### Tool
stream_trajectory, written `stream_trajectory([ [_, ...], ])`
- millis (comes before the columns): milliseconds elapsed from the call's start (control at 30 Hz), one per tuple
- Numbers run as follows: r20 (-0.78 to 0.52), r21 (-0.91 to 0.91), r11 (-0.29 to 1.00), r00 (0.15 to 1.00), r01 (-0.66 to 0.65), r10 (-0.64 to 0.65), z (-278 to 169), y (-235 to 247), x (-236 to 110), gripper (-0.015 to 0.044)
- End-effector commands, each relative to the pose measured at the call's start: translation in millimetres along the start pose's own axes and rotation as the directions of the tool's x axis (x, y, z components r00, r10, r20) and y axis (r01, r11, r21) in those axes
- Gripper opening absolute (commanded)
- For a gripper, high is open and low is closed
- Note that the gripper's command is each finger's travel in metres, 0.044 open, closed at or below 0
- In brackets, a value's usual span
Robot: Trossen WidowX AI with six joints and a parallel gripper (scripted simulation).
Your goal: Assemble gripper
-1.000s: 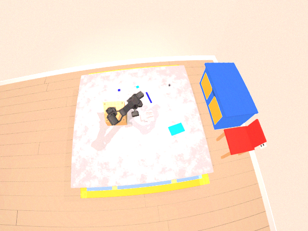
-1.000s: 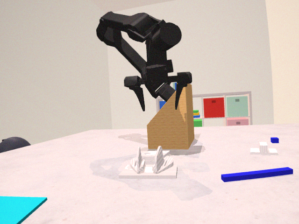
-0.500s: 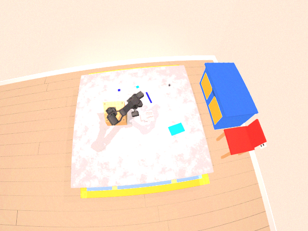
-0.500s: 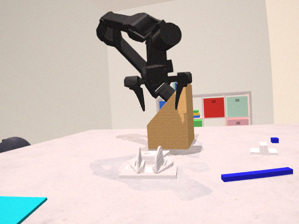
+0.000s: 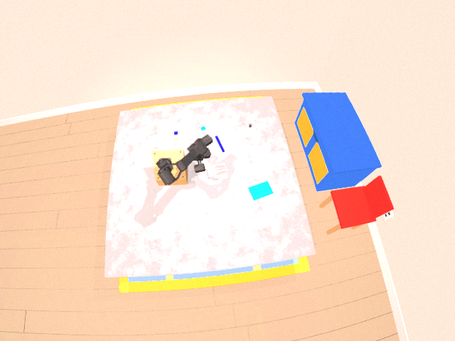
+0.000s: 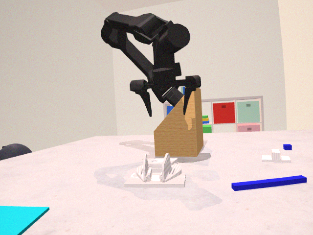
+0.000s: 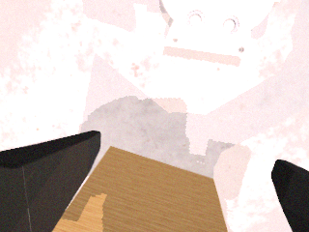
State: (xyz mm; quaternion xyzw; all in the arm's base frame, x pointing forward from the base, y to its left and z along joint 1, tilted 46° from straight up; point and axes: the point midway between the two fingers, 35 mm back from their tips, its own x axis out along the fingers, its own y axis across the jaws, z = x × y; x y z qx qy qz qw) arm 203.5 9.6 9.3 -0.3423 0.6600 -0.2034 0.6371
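The white gripper base [image 6: 154,184] lies flat on the table in front of the wooden block. Two ribbed white jaws [image 6: 145,169] [image 6: 166,167] stand on it side by side. Behind them a pale raised plate [image 6: 155,164], apparently the housing plate, lies across and looks about level; tooth mesh and pins are hidden. In the top view the white assembly [image 5: 219,171] is washed out. In the wrist view a white rounded part [image 7: 212,10] with two rings shows at the top edge. My gripper [image 5: 202,160] [image 6: 167,115] [image 7: 185,154] is open and empty, well above and behind the assembly.
The wooden block [image 6: 174,144] [image 7: 159,193] stands below and behind my fingers. A blue bar [image 5: 220,143] [image 6: 269,183], a small blue cube [image 5: 175,133] [image 6: 287,147], a white T-shaped piece [image 6: 276,154] and a cyan plate [image 5: 261,190] [image 6: 20,217] lie around.
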Motion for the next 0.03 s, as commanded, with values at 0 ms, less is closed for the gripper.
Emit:
stream_trajectory([
  [0, -0.003, 0.002, 1.000, 1.000, -0.003, 0.003, -0.8, 0.4, 0.0, 0.0440],
])
